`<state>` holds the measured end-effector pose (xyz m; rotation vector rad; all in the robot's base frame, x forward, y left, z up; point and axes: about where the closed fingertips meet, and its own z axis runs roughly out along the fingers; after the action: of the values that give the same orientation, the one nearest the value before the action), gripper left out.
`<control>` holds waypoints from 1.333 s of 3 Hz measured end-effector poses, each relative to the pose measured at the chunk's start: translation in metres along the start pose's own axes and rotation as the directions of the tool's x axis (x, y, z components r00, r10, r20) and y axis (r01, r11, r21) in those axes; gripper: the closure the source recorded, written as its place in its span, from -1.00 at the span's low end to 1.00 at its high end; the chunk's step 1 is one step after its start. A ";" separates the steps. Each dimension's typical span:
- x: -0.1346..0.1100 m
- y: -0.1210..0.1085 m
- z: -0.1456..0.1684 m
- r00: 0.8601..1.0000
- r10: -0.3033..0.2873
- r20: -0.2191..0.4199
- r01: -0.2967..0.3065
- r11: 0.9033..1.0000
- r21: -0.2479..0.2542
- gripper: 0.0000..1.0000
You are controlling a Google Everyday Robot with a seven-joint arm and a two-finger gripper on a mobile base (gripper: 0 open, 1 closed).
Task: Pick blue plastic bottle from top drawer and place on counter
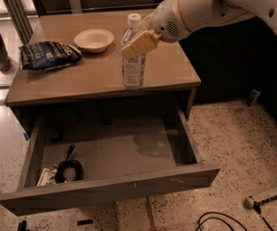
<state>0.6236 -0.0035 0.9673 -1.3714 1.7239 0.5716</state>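
The blue plastic bottle (pixel 133 57) is clear with a white cap and a pale label. It stands upright over the front part of the counter (pixel 81 76), its base near the front edge; whether it rests on the surface I cannot tell. My gripper (pixel 139 41) is shut on the blue plastic bottle's upper half, one tan finger (pixel 137 44) across its front. My white arm reaches in from the upper right. The top drawer (pixel 105 189) is pulled wide open below the counter.
A white bowl (pixel 94 39) and a dark blue snack bag (pixel 48 55) lie on the back left of the counter. A black cable coil and small items (pixel 66 170) sit in the drawer's left front corner. Cables and a tool (pixel 268 196) lie on the floor at right.
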 end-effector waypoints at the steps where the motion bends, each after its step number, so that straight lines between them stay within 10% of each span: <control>1: -0.001 -0.027 0.010 0.999 0.044 0.016 -0.044 0.999 0.013 1.00; 4: 0.020 -0.072 0.029 0.990 0.134 -0.044 -0.132 0.990 0.047 1.00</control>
<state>0.7002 -0.0143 0.9454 -1.2548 1.8659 0.5759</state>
